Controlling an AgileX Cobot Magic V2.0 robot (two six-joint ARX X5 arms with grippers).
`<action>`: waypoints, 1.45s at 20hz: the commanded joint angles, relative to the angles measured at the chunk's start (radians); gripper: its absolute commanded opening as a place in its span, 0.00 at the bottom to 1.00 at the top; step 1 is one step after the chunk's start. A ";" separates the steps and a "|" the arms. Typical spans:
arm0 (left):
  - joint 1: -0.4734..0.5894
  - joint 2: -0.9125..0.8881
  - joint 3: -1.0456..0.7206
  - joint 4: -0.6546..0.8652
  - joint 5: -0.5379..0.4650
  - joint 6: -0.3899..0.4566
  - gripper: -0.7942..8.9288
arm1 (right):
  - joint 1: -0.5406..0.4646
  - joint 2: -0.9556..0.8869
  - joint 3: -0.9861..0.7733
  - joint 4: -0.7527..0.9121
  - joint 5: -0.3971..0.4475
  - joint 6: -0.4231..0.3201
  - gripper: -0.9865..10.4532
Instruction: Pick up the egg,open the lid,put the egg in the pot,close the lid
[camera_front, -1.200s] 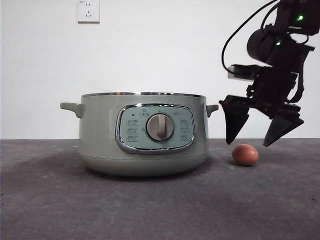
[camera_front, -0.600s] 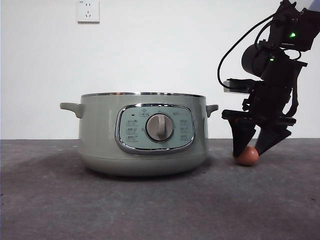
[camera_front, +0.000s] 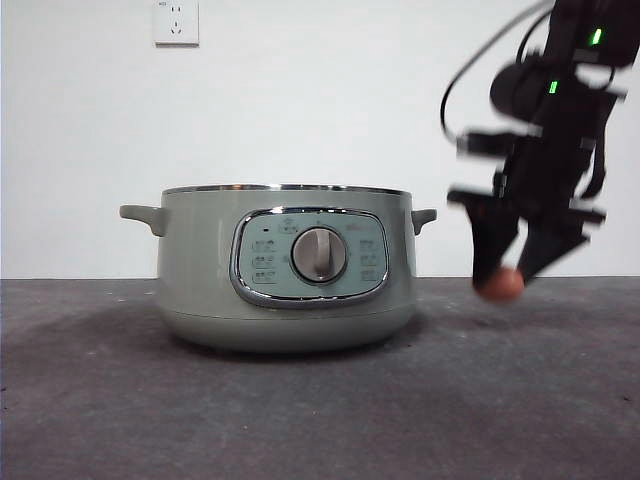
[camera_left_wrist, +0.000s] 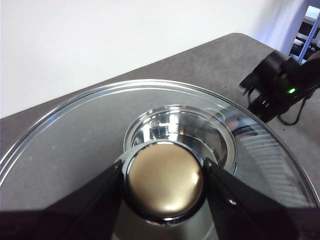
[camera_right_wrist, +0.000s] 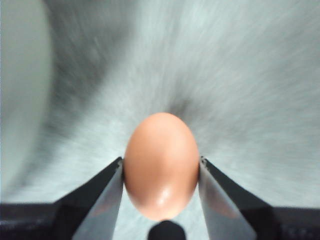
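My right gripper (camera_front: 504, 276) is shut on the brown-orange egg (camera_front: 500, 286) and holds it just above the table, right of the sage-green pot (camera_front: 287, 270). In the right wrist view the egg (camera_right_wrist: 160, 165) sits between both jaws of that gripper (camera_right_wrist: 161, 172). My left gripper (camera_left_wrist: 164, 181) is shut on the knob (camera_left_wrist: 165, 177) of the clear glass lid (camera_left_wrist: 75, 140). The lid and the left gripper do not show in the front view. The pot's top shows only its chrome rim (camera_front: 285, 188) there.
The pot's control panel with its grey dial (camera_front: 319, 254) faces the front camera. Its side handles (camera_front: 143, 214) stick out left and right. A wall socket (camera_front: 176, 22) is high on the white wall. The right arm (camera_left_wrist: 280, 85) shows beyond the lid's edge.
My right gripper came down around the egg, shut on it and has lifted it a little off the table; it is blurred with motion. The pot has not moved.
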 joint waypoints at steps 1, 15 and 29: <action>0.003 -0.013 0.009 0.046 0.008 0.004 0.07 | 0.001 -0.104 0.003 0.003 0.003 0.040 0.07; 0.003 -0.011 0.009 0.046 0.015 0.003 0.07 | 0.330 -0.072 0.344 0.035 -0.062 0.041 0.07; 0.003 -0.011 0.009 0.039 0.015 0.004 0.07 | 0.394 0.369 0.642 -0.200 0.034 -0.039 0.07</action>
